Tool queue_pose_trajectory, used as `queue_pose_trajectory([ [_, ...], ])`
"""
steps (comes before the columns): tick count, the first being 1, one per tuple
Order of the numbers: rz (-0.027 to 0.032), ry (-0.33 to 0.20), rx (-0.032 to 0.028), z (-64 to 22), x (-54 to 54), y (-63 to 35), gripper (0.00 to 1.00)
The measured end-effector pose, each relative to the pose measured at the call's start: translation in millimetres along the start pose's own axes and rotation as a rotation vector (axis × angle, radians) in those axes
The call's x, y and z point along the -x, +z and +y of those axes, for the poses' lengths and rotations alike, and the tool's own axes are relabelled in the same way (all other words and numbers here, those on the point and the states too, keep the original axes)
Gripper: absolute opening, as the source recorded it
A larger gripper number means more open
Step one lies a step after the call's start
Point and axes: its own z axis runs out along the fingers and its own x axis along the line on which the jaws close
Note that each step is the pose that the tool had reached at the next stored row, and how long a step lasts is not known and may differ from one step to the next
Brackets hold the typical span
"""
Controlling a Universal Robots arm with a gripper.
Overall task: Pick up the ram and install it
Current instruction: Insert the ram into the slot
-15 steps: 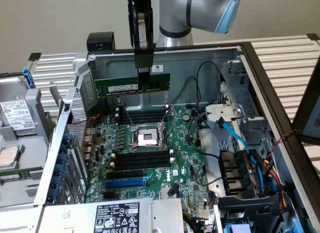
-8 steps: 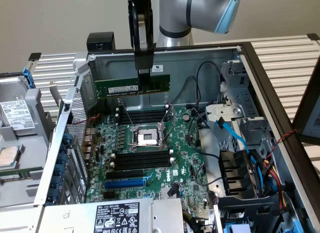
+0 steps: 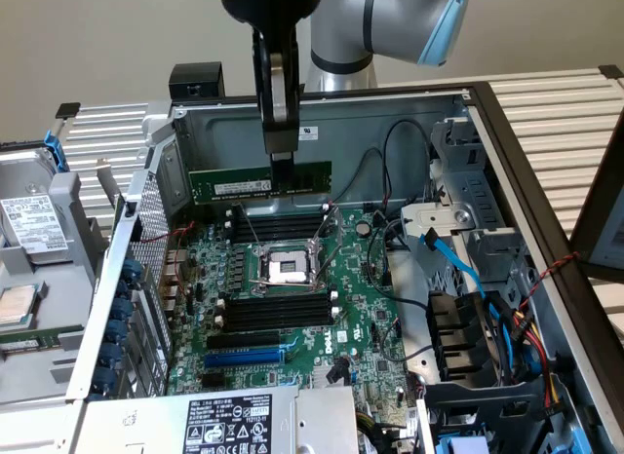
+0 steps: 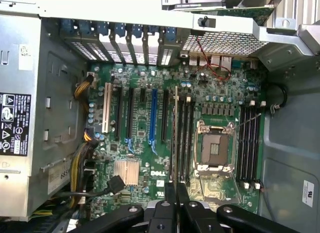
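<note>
The robot arm (image 3: 390, 25) reaches down into the open computer case (image 3: 487, 162), which lies on its side on a slatted counter (image 3: 556, 103). Its gripper (image 3: 281, 162) hangs straight down, and the fingers (image 3: 281, 137) are clenched on the top edge of the ram (image 3: 234, 184).

The ram, a green stick with a pale label, is held level and on edge in the air. It is well above the CPU socket (image 3: 290, 269) and clear of the motherboard (image 3: 366, 322). From where I stand it shows against the case's back wall (image 3: 390, 108), beyond the socket.

Looking down from the wrist, the ram (image 4: 175, 133) is a thin line. It runs parallel to the black memory slots (image 4: 186, 138) that lie between the socket (image 4: 216, 149) and the blue expansion slot (image 4: 152, 115). It seems to hang over the edge of that bank, though I can't say for sure which slot it lines up with. A second bank of black slots (image 4: 249, 143) lies on the other side of the socket.

A blue cable (image 3: 458, 269) curves down on the exterior view's right of the socket.
</note>
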Motion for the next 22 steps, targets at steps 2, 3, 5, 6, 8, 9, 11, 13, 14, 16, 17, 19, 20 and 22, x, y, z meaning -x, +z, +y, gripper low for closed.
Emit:
queue_pose_trajectory([
  [2, -0.0001, 0.007, -0.0004, 0.0, 0.9, 3.7, 0.13],
  [3, -0.0001, 0.011, -0.0005, -0.1, 1.2, 5.4, 0.13],
  [5, -0.0014, 0.026, -0.0012, -0.4, 1.1, 9.0, 0.13],
  [6, -0.0023, 0.036, -0.0017, -0.6, 1.0, 10.9, 0.13],
  [8, -0.0042, 0.055, -0.0026, -1.1, 0.8, 14.6, 0.13],
  [9, -0.0051, 0.065, -0.0031, -1.4, 0.7, 16.5, 0.13],
  [11, -0.0065, 0.082, -0.0039, -2.1, 0.5, 20.0, 0.13],
  [13, -0.0079, 0.096, -0.0046, -3.8, 0.3, 23.7, 0.13],
  [14, -0.0086, 0.101, -0.0048, -4.9, 0.2, 25.6, 0.13],
  [16, -0.0091, 0.107, -0.0050, -7.3, 0.3, 29.1, 0.13],
  [17, -0.0092, 0.108, -0.0051, -8.6, 0.5, 30.9, 0.13],
  [19, -0.0091, 0.110, -0.0052, -11.3, 1.2, 34.7, 0.13],
  [20, -0.0090, 0.111, -0.0052, -12.7, 1.7, 36.5, 0.13],
  [22, -0.0092, 0.111, -0.0053, -15.6, 3.5, 40.2, 0.13],
])
